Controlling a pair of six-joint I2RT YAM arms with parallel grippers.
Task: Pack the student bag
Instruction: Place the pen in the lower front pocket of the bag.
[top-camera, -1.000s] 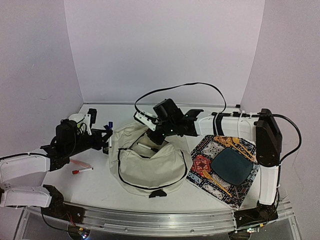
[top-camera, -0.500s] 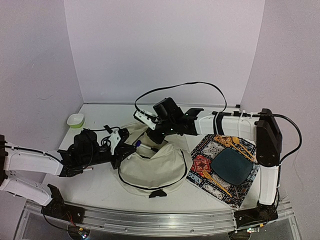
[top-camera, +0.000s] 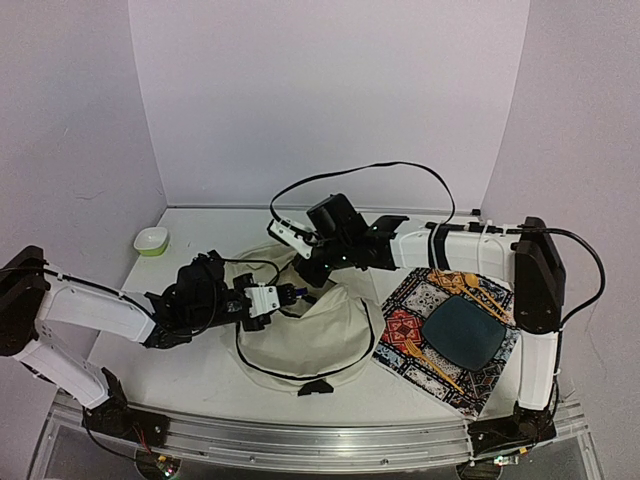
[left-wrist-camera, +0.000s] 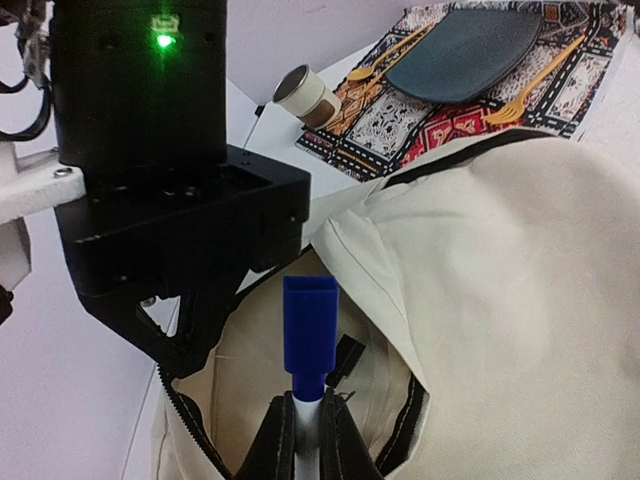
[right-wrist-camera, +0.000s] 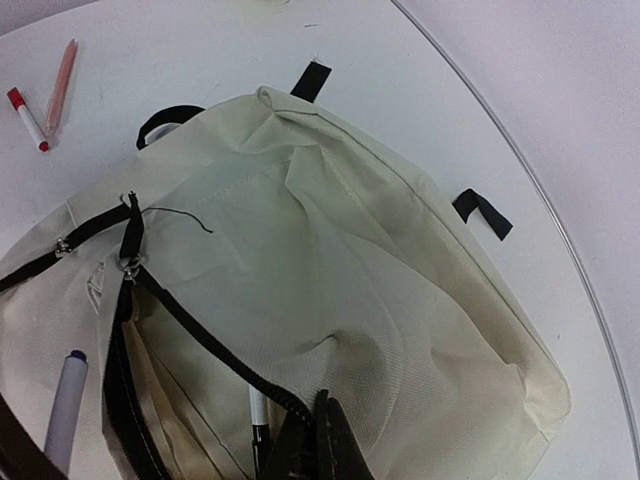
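The cream student bag (top-camera: 312, 340) lies in the middle of the table with its zipper mouth open toward the back left. My right gripper (right-wrist-camera: 318, 445) is shut on the upper zipper edge and holds the flap up. My left gripper (left-wrist-camera: 308, 425) is shut on a white marker with a blue cap (left-wrist-camera: 310, 335), cap first at the bag's opening (left-wrist-camera: 300, 400). The same marker (right-wrist-camera: 65, 410) shows at the mouth in the right wrist view. Another pen (right-wrist-camera: 258, 415) lies inside the bag.
A patterned placemat (top-camera: 440, 335) with a dark plate (top-camera: 463, 332) and yellow cutlery (top-camera: 470, 285) lies right of the bag. A small cup (left-wrist-camera: 305, 95) stands by the mat. A red-capped marker (right-wrist-camera: 27, 118) and a pink pen (right-wrist-camera: 62, 72) lie left of the bag. A green bowl (top-camera: 152, 240) sits back left.
My left arm has swung from the table's left side over to the bag's mouth, carrying the blue-capped marker. The right gripper has kept the flap held up.
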